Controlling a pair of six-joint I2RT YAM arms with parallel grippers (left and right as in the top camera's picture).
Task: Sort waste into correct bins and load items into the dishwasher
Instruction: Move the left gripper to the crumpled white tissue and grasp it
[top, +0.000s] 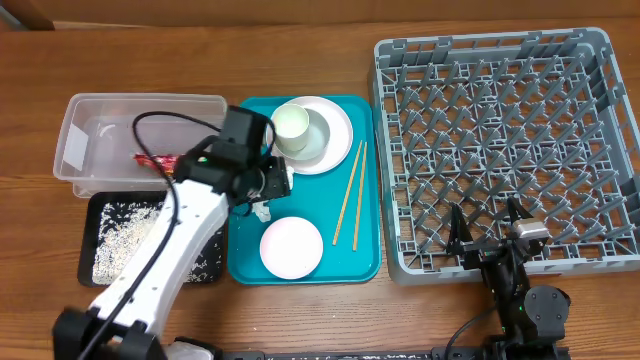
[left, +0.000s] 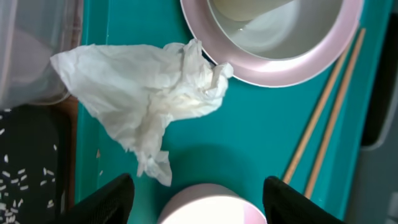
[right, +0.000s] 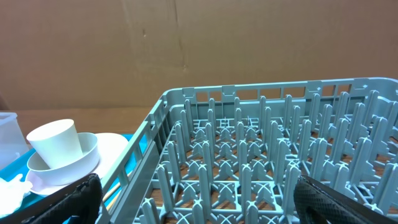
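A crumpled white napkin (left: 149, 93) lies on the teal tray (left: 249, 143), just ahead of my open left gripper (left: 196, 186), whose fingers straddle the small plate (left: 211, 208) without touching the napkin. Overhead, the left gripper (top: 265, 192) hovers over the tray's left side. The cup (top: 290, 125) sits in the bowl (top: 318, 128) on the large plate (top: 338, 145). Chopsticks (top: 350, 195) lie to the right. My right gripper (top: 488, 228) stands open over the grey dish rack (top: 500, 130), holding nothing.
The clear tub (top: 100, 130) at the left holds a red sauce packet (top: 155, 160). In front of it, the black tray (top: 92, 240) carries scattered rice (top: 125, 225). The rack's upright pegs (right: 267, 162) fill the right wrist view.
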